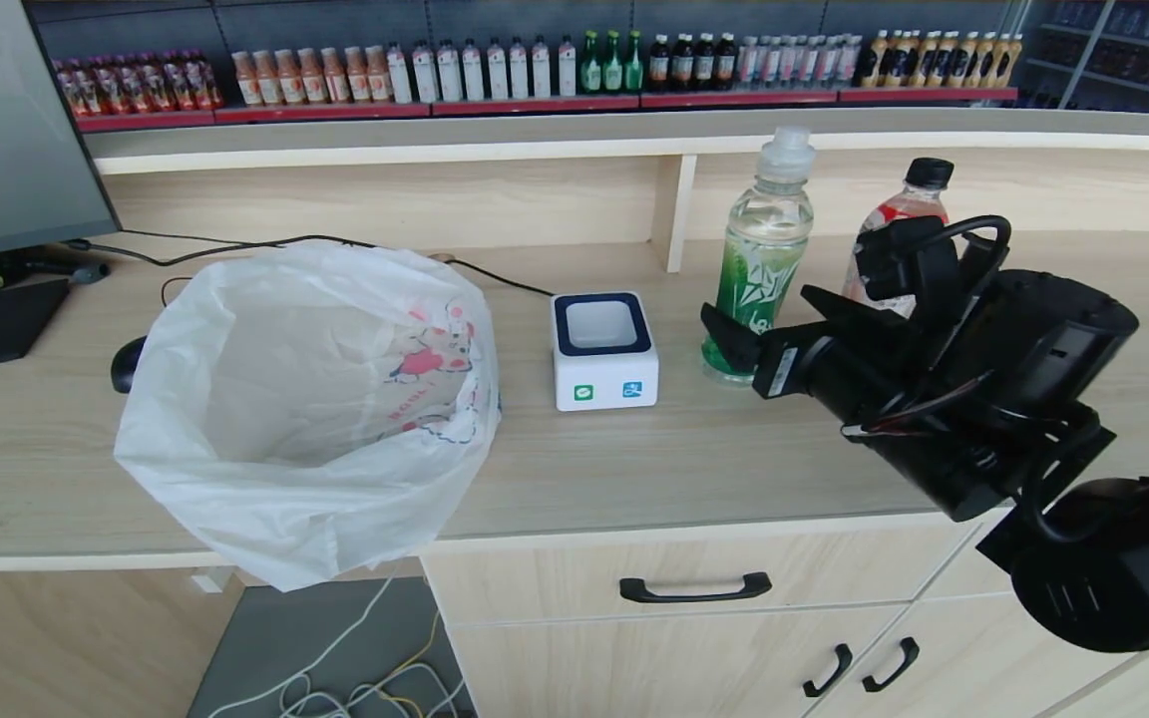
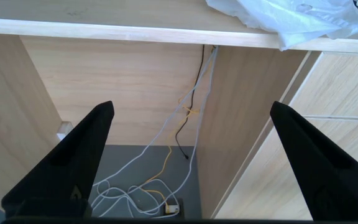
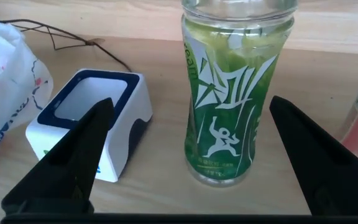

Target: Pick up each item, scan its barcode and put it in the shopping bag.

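The green bottle (image 1: 762,261) stands upright on the bench (image 1: 634,469), between the scanner (image 1: 603,351) and the red bottle (image 1: 896,211). The right claw (image 1: 759,311) is just in front of it, wide open and empty, and the bottle lines up with the gap between the fingers but is not yet gripped.

The first risk is tipping. The bottle is tall on a small base, so if one finger reaches it before the other, it can be pushed over instead of caught. The label looks smooth and the body narrows in the middle, so I judge that a weak squeeze can let it slide down when lifted.

The red bottle stands near, behind and to the right, and the outer finger can knock it if the claw goes in off-centre. On the other side the scanner is near too, and a wide swing with the bottle can hit it.

The bag (image 1: 305,399) stands farther left at the bench edge. It is thin and soft, part of it hangs over the edge, and a bottle dropped on the rim may fold it or pull it off.

The left claw (image 2: 191,107) is open and empty too, low beside the bench front, so it gives no help to hold the bag.
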Available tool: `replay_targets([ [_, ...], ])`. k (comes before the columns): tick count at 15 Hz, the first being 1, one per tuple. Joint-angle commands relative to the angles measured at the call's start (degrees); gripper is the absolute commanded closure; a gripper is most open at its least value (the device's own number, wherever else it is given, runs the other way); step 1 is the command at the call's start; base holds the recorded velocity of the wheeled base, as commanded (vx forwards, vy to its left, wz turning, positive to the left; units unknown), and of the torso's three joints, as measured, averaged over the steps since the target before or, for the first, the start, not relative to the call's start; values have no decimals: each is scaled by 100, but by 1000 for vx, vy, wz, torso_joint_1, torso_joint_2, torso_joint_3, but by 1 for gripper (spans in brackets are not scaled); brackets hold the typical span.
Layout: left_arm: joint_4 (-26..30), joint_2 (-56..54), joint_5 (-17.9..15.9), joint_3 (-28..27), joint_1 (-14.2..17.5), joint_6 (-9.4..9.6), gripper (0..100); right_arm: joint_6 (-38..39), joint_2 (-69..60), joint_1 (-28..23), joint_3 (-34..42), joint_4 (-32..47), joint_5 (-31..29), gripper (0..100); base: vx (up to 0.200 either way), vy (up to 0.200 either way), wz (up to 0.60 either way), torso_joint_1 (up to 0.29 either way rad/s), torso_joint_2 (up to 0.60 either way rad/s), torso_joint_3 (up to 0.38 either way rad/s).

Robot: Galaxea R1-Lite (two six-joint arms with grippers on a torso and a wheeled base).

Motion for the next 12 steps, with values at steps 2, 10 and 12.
replay_targets([
  [2,0,-1,1,0,-1,-1,0,-9,195,-5,-48,-123,-334,0,0,0,0,0,0,0],
  [10,0,-1,1,0,-1,-1,0,-26,722,-48,-768,-175,-544,0,0,0,0,0,0,0],
  [12,0,-1,1,0,-1,-1,0,-114,810,-207,-830,-228,-518,0,0,0,0,0,0,0],
])
